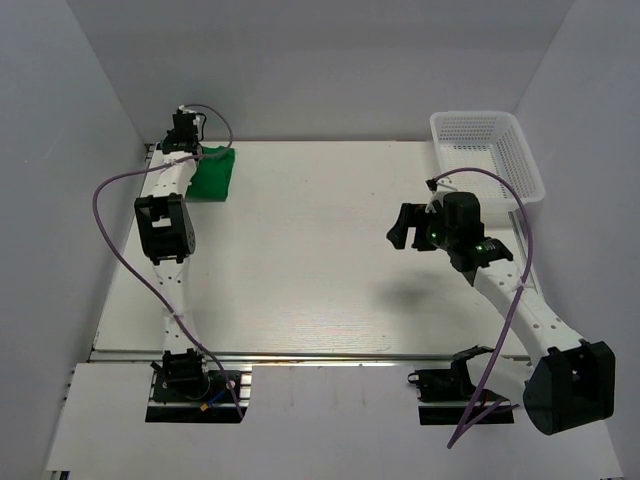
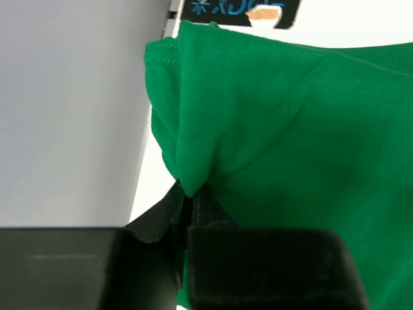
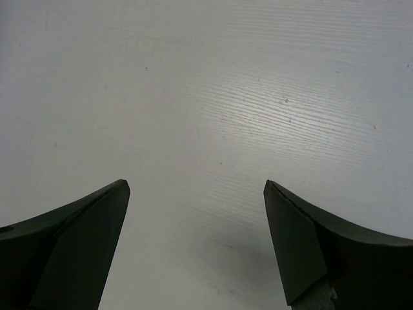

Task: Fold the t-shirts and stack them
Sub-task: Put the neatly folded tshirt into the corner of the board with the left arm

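left gripper (image 2: 187, 205) clamped on t-shirt (image 2: 290, 142) at far-left corner; right gripper (image 3: 195, 188) spread apart over the table (image 1: 320, 270).
nearest, on the right side, my right gripper hangs above the white table with its fingers wide apart; only table surface shows between them, and it is well apart from the t-shirt. farther out, my left arm reaches to the far-left corner, where my left fingers are pressed together on a bunched fold of the bright green fabric. the rest of the t-shirt lies folded on the table just to the right of that grip, close to the left wall. a white mesh basket (image 1: 490, 150) stands at the far-right corner.
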Robot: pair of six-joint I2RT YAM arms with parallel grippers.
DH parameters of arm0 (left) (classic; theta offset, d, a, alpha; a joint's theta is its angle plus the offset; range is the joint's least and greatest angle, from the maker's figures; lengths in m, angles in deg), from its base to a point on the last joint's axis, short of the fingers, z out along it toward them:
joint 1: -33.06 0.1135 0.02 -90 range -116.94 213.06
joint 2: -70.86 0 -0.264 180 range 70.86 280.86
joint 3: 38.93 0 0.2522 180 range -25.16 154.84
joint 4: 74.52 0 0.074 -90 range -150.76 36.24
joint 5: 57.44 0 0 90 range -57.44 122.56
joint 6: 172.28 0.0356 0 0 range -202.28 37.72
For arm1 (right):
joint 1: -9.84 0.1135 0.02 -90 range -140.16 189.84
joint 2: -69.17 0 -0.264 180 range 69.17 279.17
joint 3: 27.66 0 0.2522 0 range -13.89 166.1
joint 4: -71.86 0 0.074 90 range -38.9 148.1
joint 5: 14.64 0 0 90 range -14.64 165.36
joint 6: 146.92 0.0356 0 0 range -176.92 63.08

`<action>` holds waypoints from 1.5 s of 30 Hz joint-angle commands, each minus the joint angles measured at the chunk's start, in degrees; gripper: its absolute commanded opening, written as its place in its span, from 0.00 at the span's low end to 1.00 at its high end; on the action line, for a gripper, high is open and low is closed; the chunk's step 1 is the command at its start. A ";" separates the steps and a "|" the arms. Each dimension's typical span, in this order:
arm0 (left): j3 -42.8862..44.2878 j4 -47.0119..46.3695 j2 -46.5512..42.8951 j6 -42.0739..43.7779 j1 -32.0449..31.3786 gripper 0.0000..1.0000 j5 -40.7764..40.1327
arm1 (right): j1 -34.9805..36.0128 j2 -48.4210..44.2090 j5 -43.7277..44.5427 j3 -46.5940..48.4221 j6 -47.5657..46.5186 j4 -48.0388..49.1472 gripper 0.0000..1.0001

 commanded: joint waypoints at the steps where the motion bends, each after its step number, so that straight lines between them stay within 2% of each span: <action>1: 2.71 -1.07 -2.26 0.78 0.91 0.16 -2.10 | -0.38 -1.72 1.24 0.81 -0.62 -0.33 0.90; 2: 2.71 -1.07 -2.87 0.26 0.91 0.24 -2.10 | -0.38 -1.72 1.33 0.81 -0.61 -0.33 0.90; 3: 2.71 -1.59 -2.88 0.25 0.91 0.84 -2.71 | -0.47 -1.98 0.98 0.55 -0.44 -0.33 0.90; 4: 2.71 -1.60 -2.88 0.25 0.91 1.00 -2.71 | -0.47 -1.98 0.54 0.46 -0.44 -0.15 0.90; 10: 1.39 0.59 -5.77 -1.06 1.44 1.00 -1.22 | -0.47 -3.38 -0.16 0.37 -0.61 -1.12 0.90; 13: 0.25 2.97 -9.28 -3.96 0.92 1.00 3.86 | -0.56 -4.26 0.19 0.11 -0.09 -1.03 0.90; 16: -7.01 3.85 -16.02 -7.91 0.21 1.00 13.26 | -0.64 -4.27 -0.16 -0.77 0.53 0.72 0.90; 18: -10.90 3.85 -20.17 -11.94 -0.32 1.00 24.48 | -0.56 -3.04 -0.86 -2.44 1.67 2.83 0.90; 19: -15.79 3.85 -22.37 -13.70 -0.32 1.00 29.58 | -0.99 -1.64 -1.39 -2.70 2.02 4.06 0.90; 20: -19.49 0.55 -27.70 -15.46 -0.32 1.00 39.98 | -1.09 -0.41 -1.48 -2.88 3.50 4.50 0.90; 21: -23.88 -2.79 -30.80 -16.17 -0.32 1.00 45.66 | -1.43 0.38 -1.74 -3.06 4.13 4.77 0.90; 22: -33.41 -6.66 -34.05 -17.31 -2.06 1.00 49.80 | -1.52 1.44 -2.09 -3.15 4.83 5.29 0.90; 23: -38.03 -13.57 -37.30 -18.54 -3.21 1.00 51.76 | -2.05 2.23 -2.18 -3.32 6.05 5.39 0.90; 24: -42.34 -16.51 -43.25 -20.03 -4.44 1.00 50.56 | -2.14 2.41 -2.88 -4.19 5.98 5.65 0.90; 25: -48.99 -18.11 -45.92 -20.66 -7.15 1.00 47.85 | -2.05 2.68 -4.02 -4.38 5.89 6.00 0.90; 27: -54.66 -20.83 -50.93 -23.46 -9.80 1.00 44.41 | -2.67 2.68 -4.56 -5.34 6.24 6.09 0.90; 28: -60.34 -21.89 -55.65 -24.69 -11.20 1.00 42.92 | -2.84 2.24 -5.43 -5.87 6.42 6.26 0.90; 33: -74.27 -25.32 -66.32 -28.84 -22.89 1.00 37.90 | -2.93 -1.27 -7.10 -10.26 7.47 8.11 0.90; 34: -77.77 -25.33 -67.47 -28.84 -24.82 1.00 34.85 | -2.76 -2.41 -6.85 -11.31 7.65 7.85 0.90; 36: -82.52 -24.81 -70.71 -29.36 -30.25 1.00 31.40 | -2.84 -4.44 -6.23 -12.11 7.65 6.62 0.90; 39: -88.24 -25.94 -73.53 -31.38 -35.02 1.00 27.35 | -2.76 -9.70 -4.65 -15.09 6.95 6.36 0.90; 42: -90.97 -25.94 -76.61 -32.00 -37.75 1.00 25.24 | -2.76 -13.22 -2.19 -17.12 6.77 6.00 0.90; 45: -90.99 -23.31 -77.84 -32.00 -39.69 1.00 19.72 | -2.67 -15.94 -0.35 -18.00 6.86 5.92 0.90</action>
